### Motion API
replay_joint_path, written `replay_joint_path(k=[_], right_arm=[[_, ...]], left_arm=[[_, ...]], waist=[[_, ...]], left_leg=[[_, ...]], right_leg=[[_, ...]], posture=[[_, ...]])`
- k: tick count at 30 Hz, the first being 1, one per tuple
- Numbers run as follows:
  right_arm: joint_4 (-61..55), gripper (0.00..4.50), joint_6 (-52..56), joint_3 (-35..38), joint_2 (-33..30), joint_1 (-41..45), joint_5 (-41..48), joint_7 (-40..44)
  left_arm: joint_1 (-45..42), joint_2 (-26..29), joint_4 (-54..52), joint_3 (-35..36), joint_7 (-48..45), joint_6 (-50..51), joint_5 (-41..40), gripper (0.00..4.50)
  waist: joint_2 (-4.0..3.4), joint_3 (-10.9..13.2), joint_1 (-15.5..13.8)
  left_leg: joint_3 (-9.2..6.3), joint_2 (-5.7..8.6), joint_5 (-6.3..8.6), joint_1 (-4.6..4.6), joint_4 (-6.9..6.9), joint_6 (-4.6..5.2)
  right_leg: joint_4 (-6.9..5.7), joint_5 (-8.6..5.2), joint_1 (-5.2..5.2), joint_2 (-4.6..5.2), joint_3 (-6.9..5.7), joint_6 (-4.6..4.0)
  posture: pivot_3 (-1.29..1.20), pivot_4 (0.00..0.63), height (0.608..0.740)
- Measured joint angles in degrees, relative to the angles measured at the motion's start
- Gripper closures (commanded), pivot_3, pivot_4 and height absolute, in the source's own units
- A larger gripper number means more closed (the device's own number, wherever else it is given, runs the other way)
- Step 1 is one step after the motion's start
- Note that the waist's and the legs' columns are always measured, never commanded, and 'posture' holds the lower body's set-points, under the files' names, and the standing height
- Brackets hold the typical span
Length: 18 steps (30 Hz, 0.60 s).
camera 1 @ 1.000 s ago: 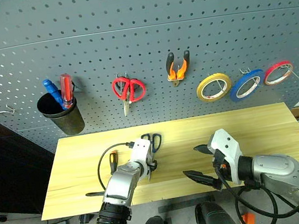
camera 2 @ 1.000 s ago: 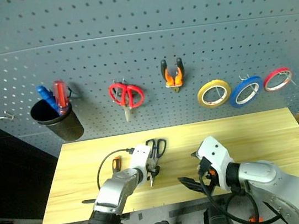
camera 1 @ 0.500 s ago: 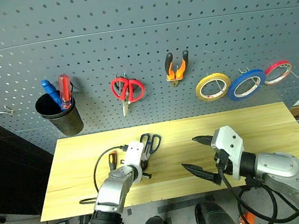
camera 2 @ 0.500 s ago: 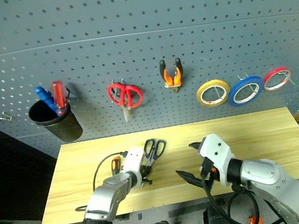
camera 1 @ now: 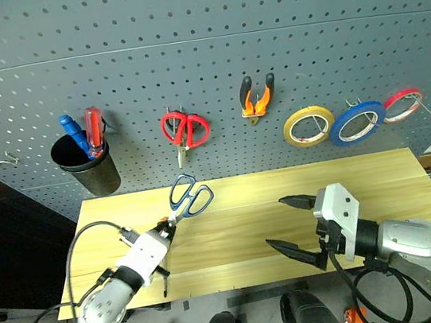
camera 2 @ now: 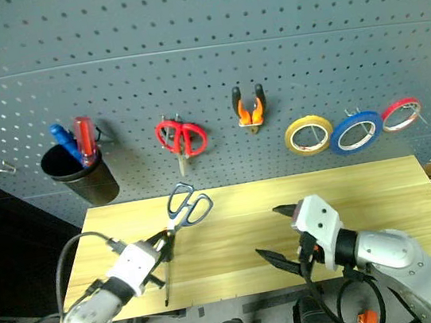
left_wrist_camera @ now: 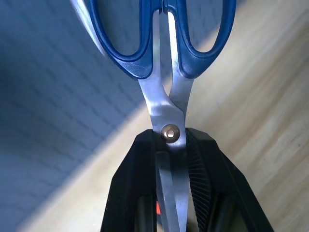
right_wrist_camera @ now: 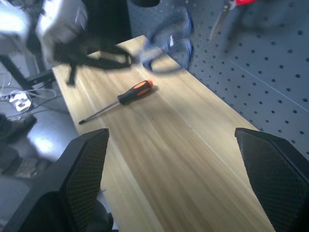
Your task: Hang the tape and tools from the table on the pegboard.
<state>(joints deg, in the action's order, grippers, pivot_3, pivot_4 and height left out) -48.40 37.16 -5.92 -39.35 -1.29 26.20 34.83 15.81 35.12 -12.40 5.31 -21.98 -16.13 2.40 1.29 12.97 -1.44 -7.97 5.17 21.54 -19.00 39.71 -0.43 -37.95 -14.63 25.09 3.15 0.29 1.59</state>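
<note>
Blue-handled scissors [camera 1: 191,196]: above table [camera 1: 378,179], handles toward pegboard [camera 1: 203,18] | left gripper [camera 1: 165,226]: clenched on blades | right gripper [camera 1: 291,224]: spread wide, grasping nothing | orange-and-black screwdriver [right_wrist_camera: 117,100]: on table

A screwdriver [right_wrist_camera: 126,96] lies on the table [right_wrist_camera: 193,159], near blurred blue-handled scissors [right_wrist_camera: 169,46].

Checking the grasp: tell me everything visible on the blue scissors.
The scissors have dark blue plastic handle loops and bright steel blades joined by a round rivet. The blades look closed and are clamped between the fingers of the left gripper, just below the rivet. They are lifted clear of the table, handles pointing up toward the pegboard. Nothing else touches them.
</note>
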Motion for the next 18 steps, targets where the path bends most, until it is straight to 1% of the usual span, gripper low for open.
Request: replay_joint_path(k=[2,4,7,13,18], right_arm=[[0.68,0.00,-1.26,0.00,-0.53,-0.03,-0.32,0.97],[1.91,0.00,-2.58,-0.01,-0.85,0.03,-0.49,2.34],[4.24,0.00,-4.39,-0.51,-1.17,1.17,-1.77,4.00],[6.75,0.00,-6.16,-2.34,-0.81,4.02,-3.09,5.40],[6.93,0.00,-6.49,-2.32,-0.82,4.12,-3.62,5.63]], left_arm=[[-0.16,-0.08,-1.28,2.35,0.32,-1.74,-0.04,3.95],[-1.19,-0.98,-2.27,4.03,1.29,-1.43,-0.07,3.95],[-3.76,-2.23,-3.47,4.83,1.95,-0.32,-0.17,3.95],[-9.66,-5.68,-3.17,2.70,2.28,0.50,0.01,3.95],[-11.71,-5.97,-1.96,1.54,1.51,-0.89,0.05,3.95]], waist=[[0.02,-0.01,-0.42],[0.03,-0.03,-0.78],[0.07,-0.06,-1.56],[0.18,-0.17,-1.92],[0.28,-0.32,-1.79]], left_leg=[[-0.10,0.00,0.00,0.01,0.03,0.00],[-0.15,0.01,0.00,0.01,0.08,0.00],[-0.17,0.02,0.00,0.01,0.11,0.00],[-0.19,0.03,0.00,-0.03,0.13,0.00],[-0.19,0.03,0.00,-0.02,0.12,0.00]], right_leg=[[0.01,0.00,-0.10,0.00,-0.10,0.01],[0.02,0.01,-0.15,0.00,-0.15,0.03],[0.02,0.02,-0.15,0.00,-0.17,0.04],[0.01,0.03,-0.12,0.00,-0.23,0.04],[0.02,0.03,-0.11,0.00,-0.23,0.03]], posture=[[0.08,0.199,0.740],[0.10,0.190,0.740],[0.11,0.181,0.740],[0.08,0.173,0.740],[0.07,0.175,0.740]])
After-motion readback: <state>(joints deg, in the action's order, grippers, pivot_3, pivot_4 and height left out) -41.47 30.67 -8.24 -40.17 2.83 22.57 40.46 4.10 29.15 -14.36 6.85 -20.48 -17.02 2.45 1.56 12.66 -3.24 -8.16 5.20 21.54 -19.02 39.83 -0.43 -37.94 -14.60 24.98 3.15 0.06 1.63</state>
